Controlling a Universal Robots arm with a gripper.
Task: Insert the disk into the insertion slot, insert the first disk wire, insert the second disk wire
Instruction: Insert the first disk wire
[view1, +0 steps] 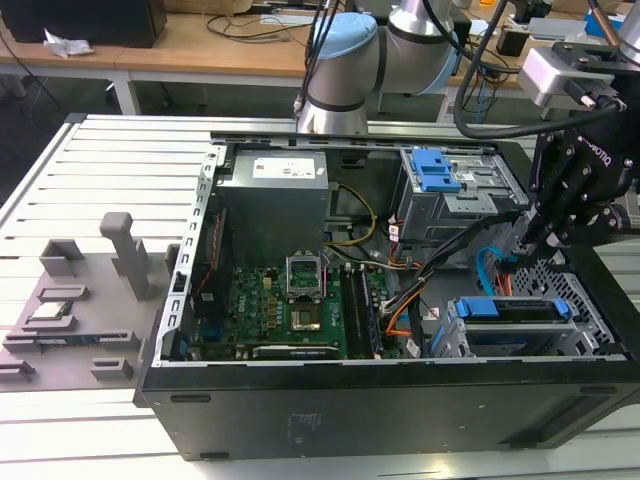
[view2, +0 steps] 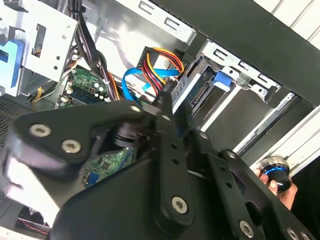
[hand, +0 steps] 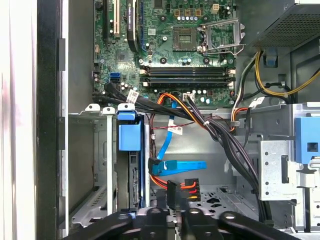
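Observation:
The disk (view1: 512, 310), in its blue carrier (hand: 129, 137), sits inside the low grey insertion slot (view1: 585, 338) at the case's front corner on the exterior view's right. My gripper (view1: 528, 240) hangs just behind that cage. In both wrist views its fingers (hand: 150, 218) are closed on the black plug (hand: 174, 192) of the first disk wire (view2: 159, 64), the orange, red and black bundle. The plug is close to the disk's rear edge (hand: 135, 182), with a small gap showing. The second disk wire (hand: 184, 165), a light blue flat cable, loops loose beside the plug.
A taller grey cage with blue tabs (view1: 438, 172) stands behind the gripper. Black cable bundles (hand: 220, 135) run from the motherboard (view1: 290, 300) past the cages. The power supply (view1: 275, 190) fills the back corner. A hand by a blue-ringed button (view2: 276, 172) shows outside the case.

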